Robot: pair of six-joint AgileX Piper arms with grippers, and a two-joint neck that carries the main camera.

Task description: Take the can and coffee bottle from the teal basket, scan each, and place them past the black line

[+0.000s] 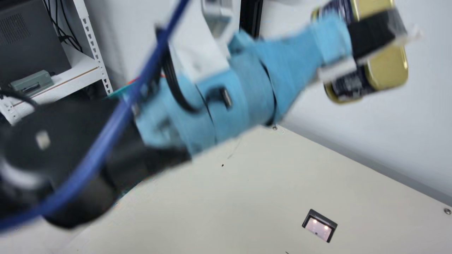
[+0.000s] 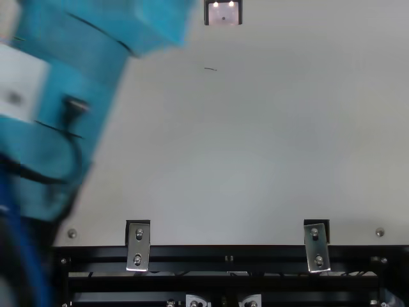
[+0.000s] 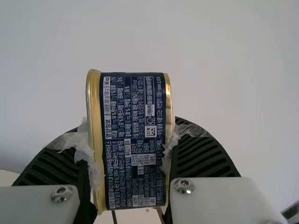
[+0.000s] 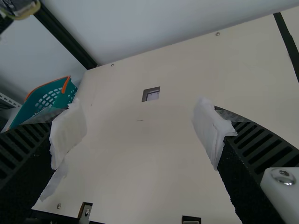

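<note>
The left gripper point(image 3: 129, 142), raised above a cream table, pinches a rectangular navy-and-gold can point(image 1: 386, 68) between its two ribbed fingers, gripping the can's gold ends. The can is well clear of the tabletop, with a side of dense print turned to the wrist camera. Below the gripper and well apart from it, a lit scanner window point(image 1: 319, 227) is set into the table. The right gripper point(image 4: 140, 133) is spread wide, with nothing between its fingers. From there, the teal basket point(image 4: 56, 100) lies off toward the left arm, and the black line point(image 4: 287, 42) lies on the opposite side, beyond the scanner. The step in hand appears to be carrying the can from basket to scan. The next move likely calls for lowering it over the window, code side down; which face bears the code is unclear.
</note>
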